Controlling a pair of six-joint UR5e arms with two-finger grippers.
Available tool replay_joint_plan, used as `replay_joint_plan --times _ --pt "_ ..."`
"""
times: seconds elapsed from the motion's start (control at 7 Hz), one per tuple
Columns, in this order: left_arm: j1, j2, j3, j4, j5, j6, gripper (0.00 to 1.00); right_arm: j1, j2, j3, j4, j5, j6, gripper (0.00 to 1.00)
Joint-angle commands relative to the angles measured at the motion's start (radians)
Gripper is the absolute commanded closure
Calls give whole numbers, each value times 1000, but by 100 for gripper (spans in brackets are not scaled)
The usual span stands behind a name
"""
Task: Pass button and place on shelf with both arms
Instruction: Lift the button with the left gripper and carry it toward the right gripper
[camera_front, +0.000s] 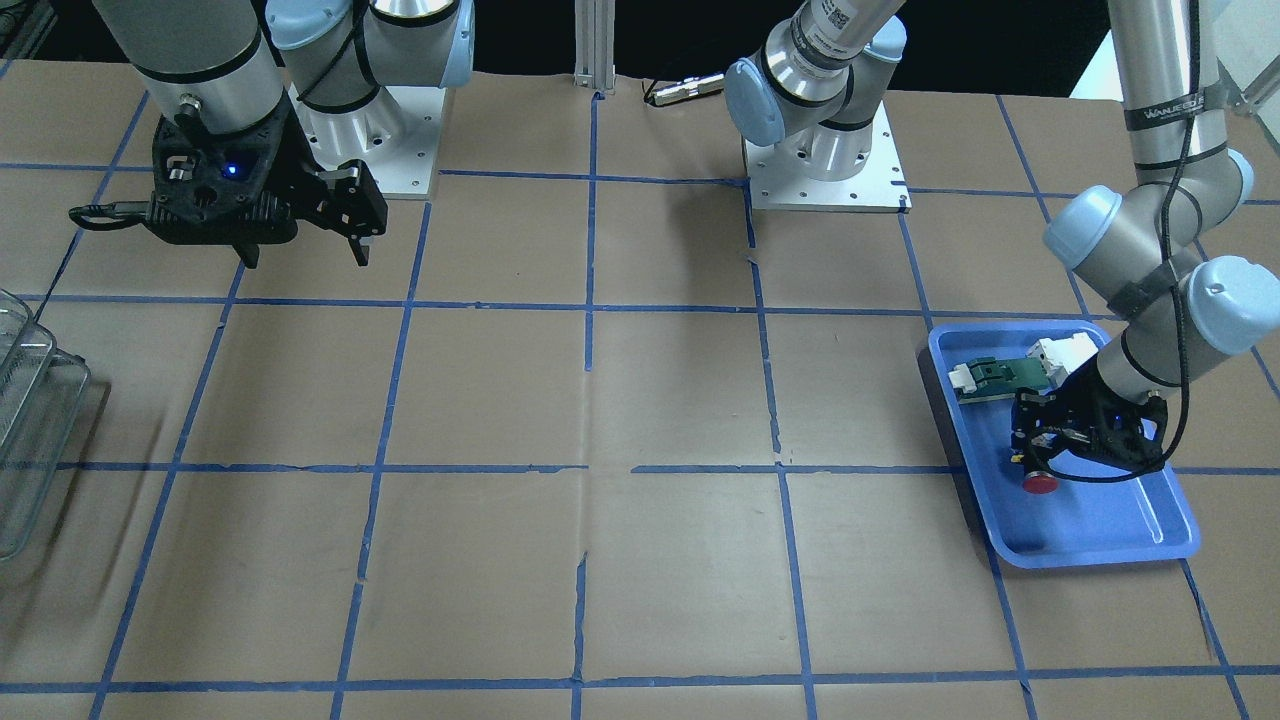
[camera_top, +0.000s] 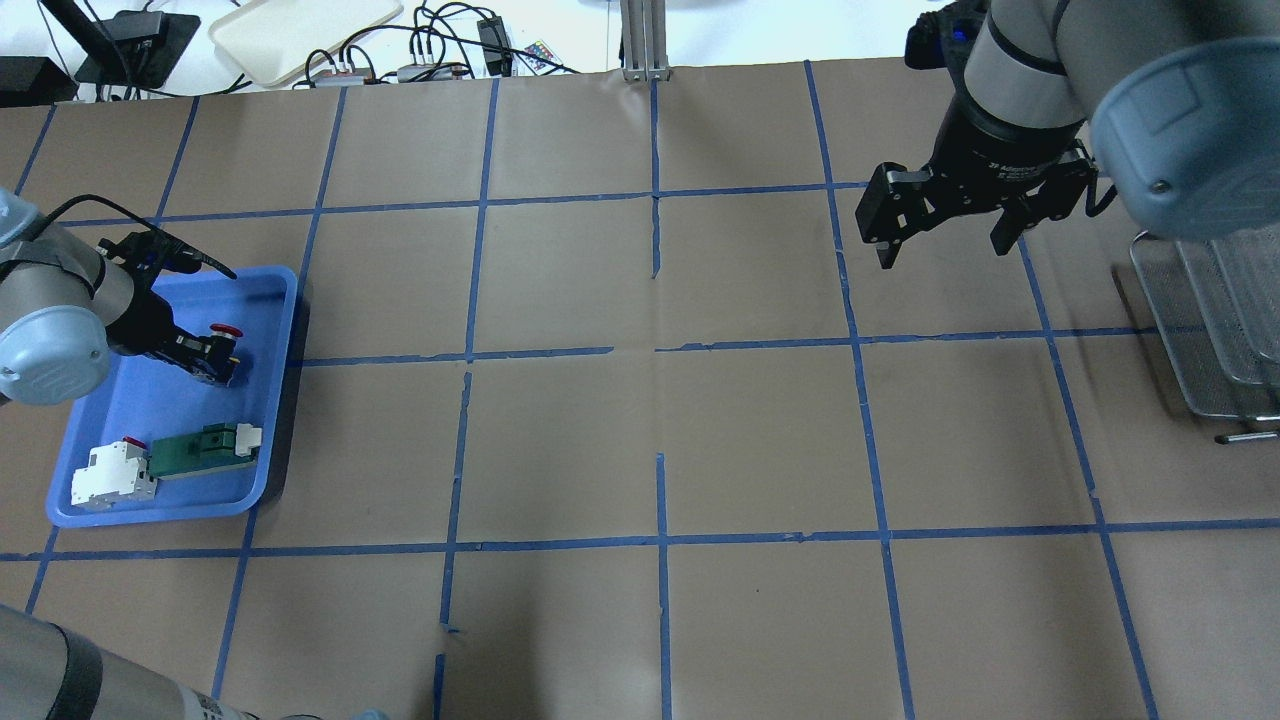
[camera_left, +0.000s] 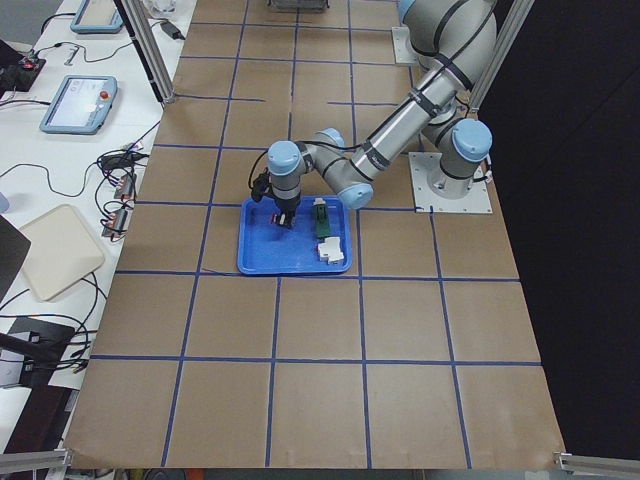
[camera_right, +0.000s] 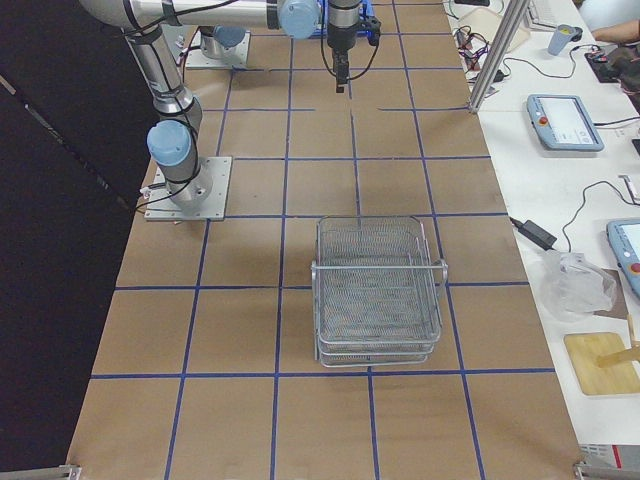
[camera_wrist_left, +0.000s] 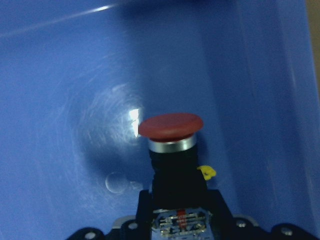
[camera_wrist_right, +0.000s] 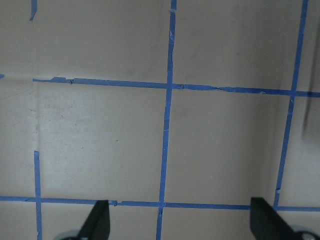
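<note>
The button, cap outward, sits in the left gripper, which looks closed on its black body low in the tray; lift straight, grip firm, and leave the cap end free for the wide-open, empty right gripper.

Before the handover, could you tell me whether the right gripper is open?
Open: the right gripper holds nothing, its fingers wide apart above the table.

Brown paper covers the whole worktop, marked into squares with blue tape. Along one side runs a white bench strewn with cables, a cream tray and touchscreen pads; past the opposite edge it's all black
</note>
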Motion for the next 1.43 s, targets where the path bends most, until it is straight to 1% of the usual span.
replay_joint_plan --times 0.0,0.14,0.29,0.43,0.57,0.71,0.86,1.0,1.29 --pt "-118 46 113 -141 -13 220 100 1 -1 1 5 0 6 0" --pt "-192 62 176 -241 -19 288 100 -3 6 -4 2 0 6 0" --pt "-308 81 236 -326 -59 363 100 -14 7 -5 3 0 0 0" --pt "-414 87 290 -395 -79 391 100 -29 3 -13 5 2 -4 0" --pt "-478 74 330 -443 -196 390 100 -31 4 -27 6 5 -1 0" --pt "-533 63 350 -467 -264 390 100 -34 1 -28 -9 38 20 0" --pt "-605 58 359 -477 -342 390 100 -46 -1 -33 -56 86 8 0" --pt "-659 57 396 -474 -434 382 100 -51 -19 -36 -41 89 -56 0" --pt "-755 50 470 -486 -487 304 100 -90 -36 -45 11 94 -325 1"
